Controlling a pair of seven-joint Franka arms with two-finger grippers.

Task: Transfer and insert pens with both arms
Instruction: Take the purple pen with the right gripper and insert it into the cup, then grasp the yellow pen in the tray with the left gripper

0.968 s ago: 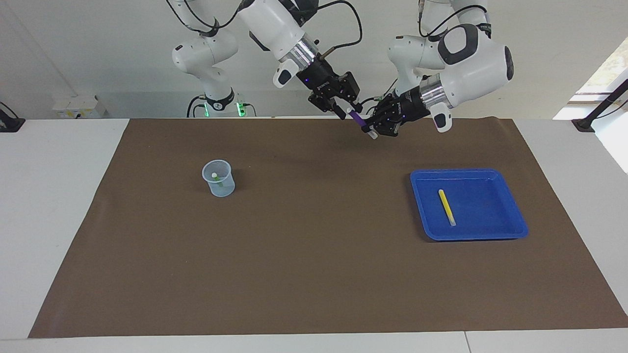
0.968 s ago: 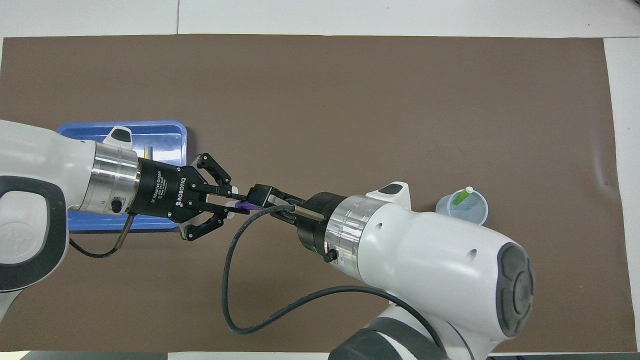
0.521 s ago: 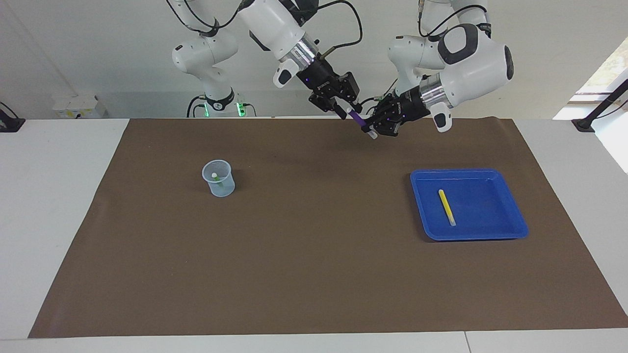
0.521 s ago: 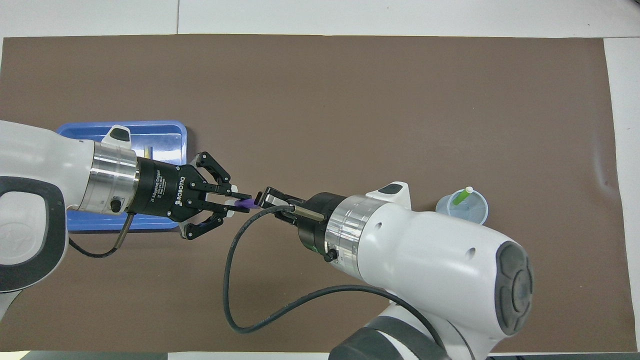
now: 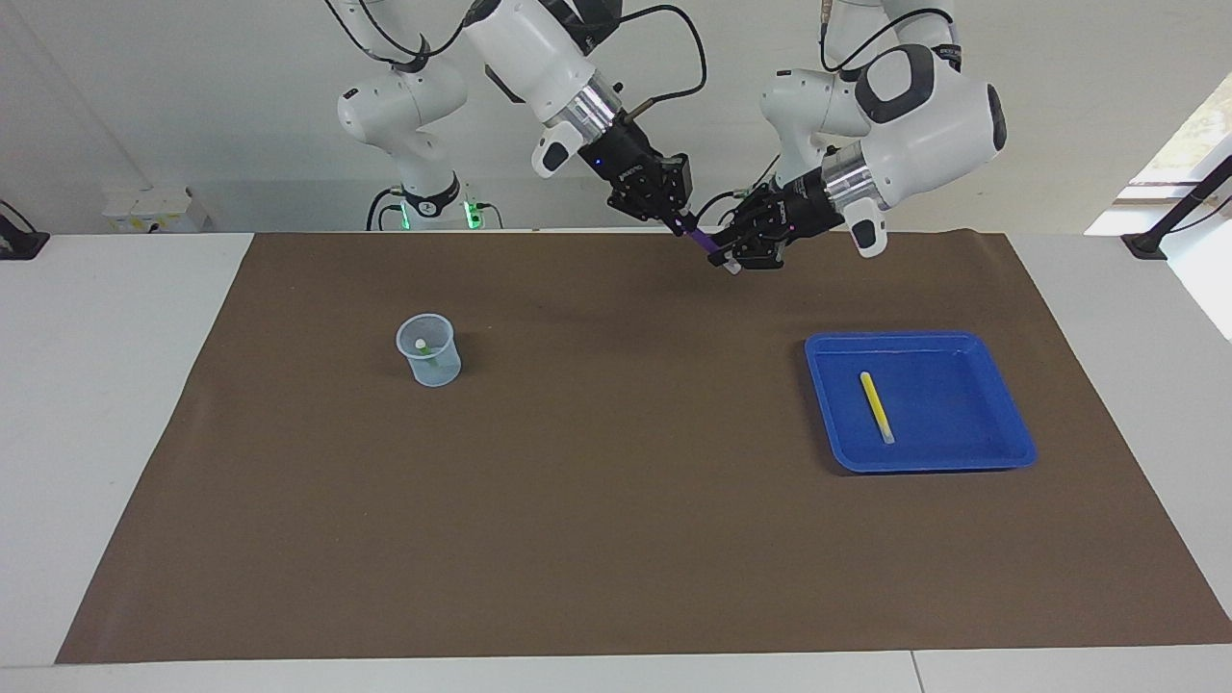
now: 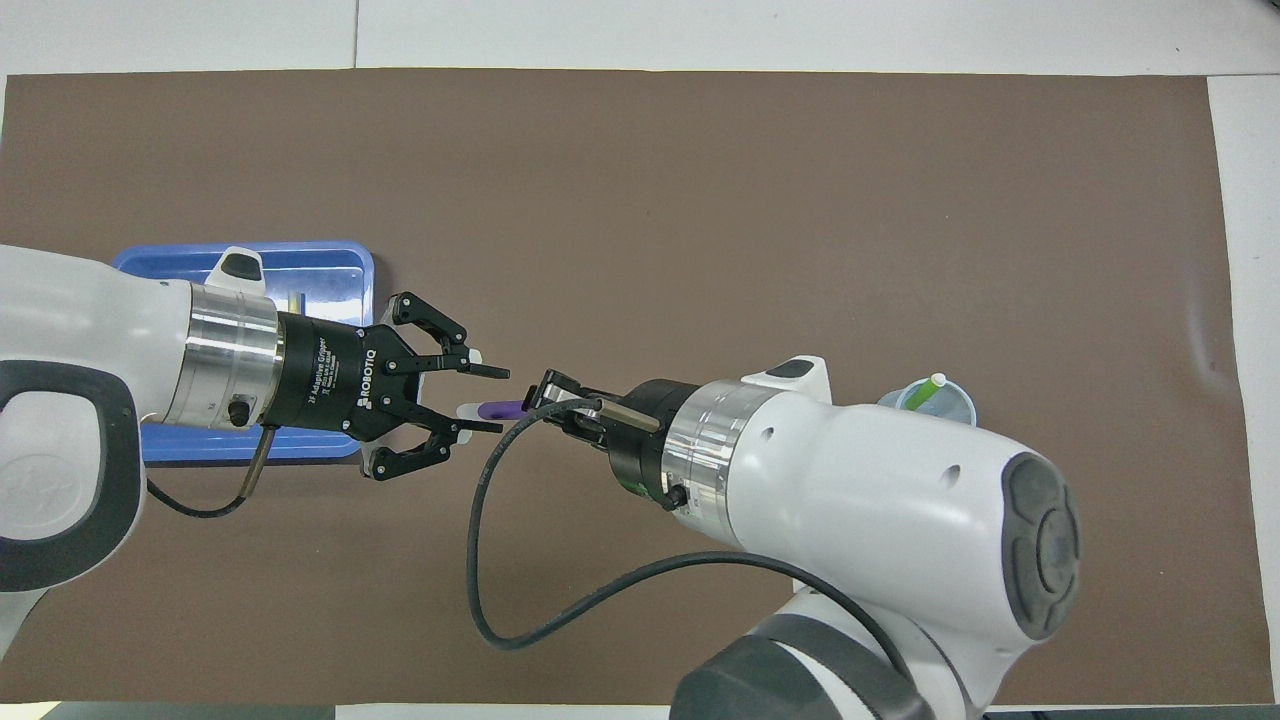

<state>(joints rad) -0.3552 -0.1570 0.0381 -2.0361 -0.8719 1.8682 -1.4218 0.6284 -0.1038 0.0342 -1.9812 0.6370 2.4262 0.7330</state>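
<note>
- The right claw (image 6: pixel 540 392), pressed together, pinches the purple pen (image 6: pixel 497 409) in the air over the brown mat (image 6: pixel 640 200).
- The left claw (image 6: pixel 488 400) stands spread around the pen's pale tip, seemingly clear of it.
- The green pen (image 5: pixel 421 346) stands in the clear cup (image 5: pixel 428 351).
- The yellow pen (image 5: pixel 876 407) lies in the blue tray (image 5: pixel 962 395).
</note>
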